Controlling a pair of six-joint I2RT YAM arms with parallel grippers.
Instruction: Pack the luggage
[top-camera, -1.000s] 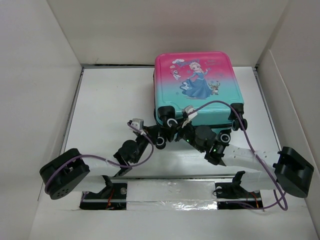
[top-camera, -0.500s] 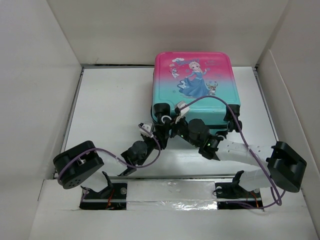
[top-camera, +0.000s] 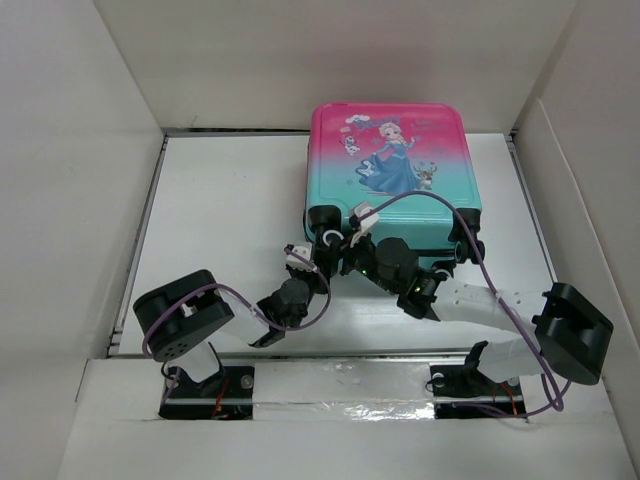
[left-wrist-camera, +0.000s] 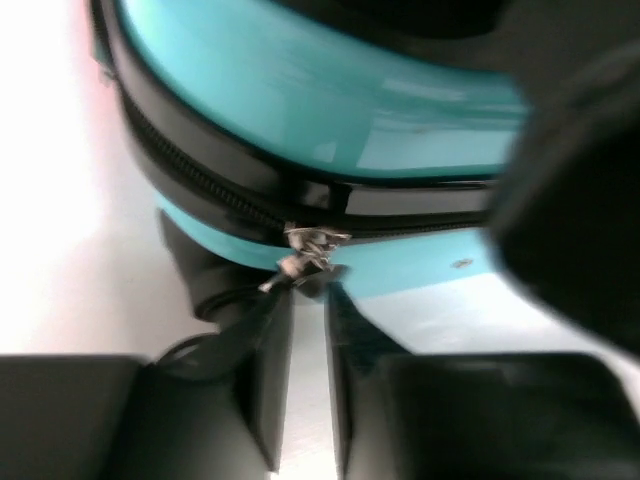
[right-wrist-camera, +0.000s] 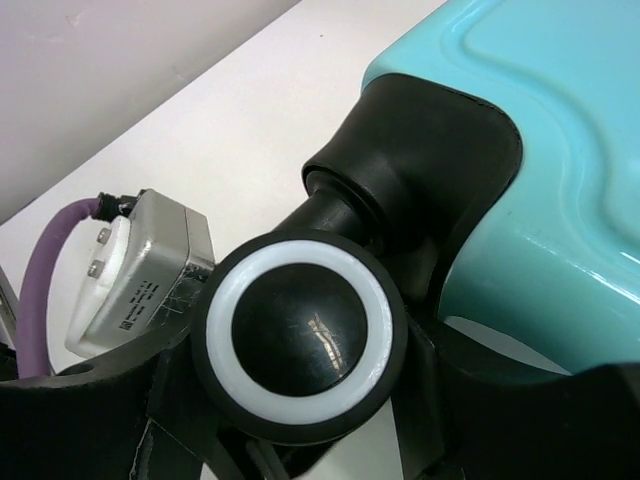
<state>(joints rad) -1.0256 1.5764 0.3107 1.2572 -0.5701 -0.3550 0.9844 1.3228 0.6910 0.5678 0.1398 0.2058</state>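
One suitcase (top-camera: 392, 165) lies flat on the white tabletop (top-camera: 225, 200) with its lid down and printed side up. It sits in the far right part, pink end away from the arms and teal end toward them. Two black wheel mounts (top-camera: 467, 225) show on that near end, one at each corner. Two arms reach to the near left corner, the left claw (top-camera: 318, 258) coming in low from the left and the right claw (top-camera: 338, 240) from the right. Two purple cables (top-camera: 445, 208) loop along the arms, one each, and the right arm's cable crosses the teal end.

From the left wrist, one black zipper (left-wrist-camera: 200, 180) runs between two teal shell halves, and one silver zipper pull (left-wrist-camera: 303, 250) hangs from it. Two fingers (left-wrist-camera: 265, 350) stand almost together with a thin white slit between them, their tips just under the pull. The pull's tab touches the left tip, but I cannot tell whether it is pinched.

From the right wrist, one wheel (right-wrist-camera: 300, 330), black with a white ring, hangs from one of the wheel mounts on the teal corner. The claw's two dark fingers press on either side of the wheel, clenched on it. One grey camera box (right-wrist-camera: 135, 270) sits just to its left.
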